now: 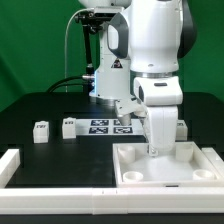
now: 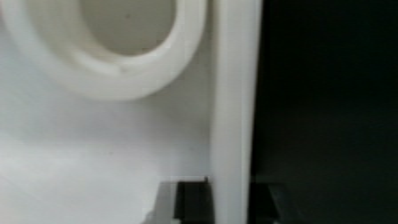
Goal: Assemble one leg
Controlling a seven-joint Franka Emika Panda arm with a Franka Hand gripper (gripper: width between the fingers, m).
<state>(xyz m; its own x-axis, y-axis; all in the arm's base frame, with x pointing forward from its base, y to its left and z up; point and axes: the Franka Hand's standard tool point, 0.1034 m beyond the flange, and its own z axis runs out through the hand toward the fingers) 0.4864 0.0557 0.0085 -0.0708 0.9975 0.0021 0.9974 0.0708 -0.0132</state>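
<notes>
The white tray-like tabletop (image 1: 170,165) lies at the front on the exterior view's right. My gripper (image 1: 157,149) is down at its back rim. In the wrist view the tabletop's thin upright rim (image 2: 233,100) stands between my two dark fingers (image 2: 192,204), and the gripper (image 2: 233,196) is shut on it. A round corner socket (image 2: 107,45) shows beside the rim. Two legs, small white blocks with tags (image 1: 41,131) (image 1: 68,127), stand loose on the black table on the exterior view's left, far from the gripper.
The marker board (image 1: 105,126) lies mid-table behind the tabletop. Another small white block (image 1: 181,128) stands behind the arm on the exterior view's right. A white bracket (image 1: 10,165) lies at the front left edge. Cables hang behind the arm.
</notes>
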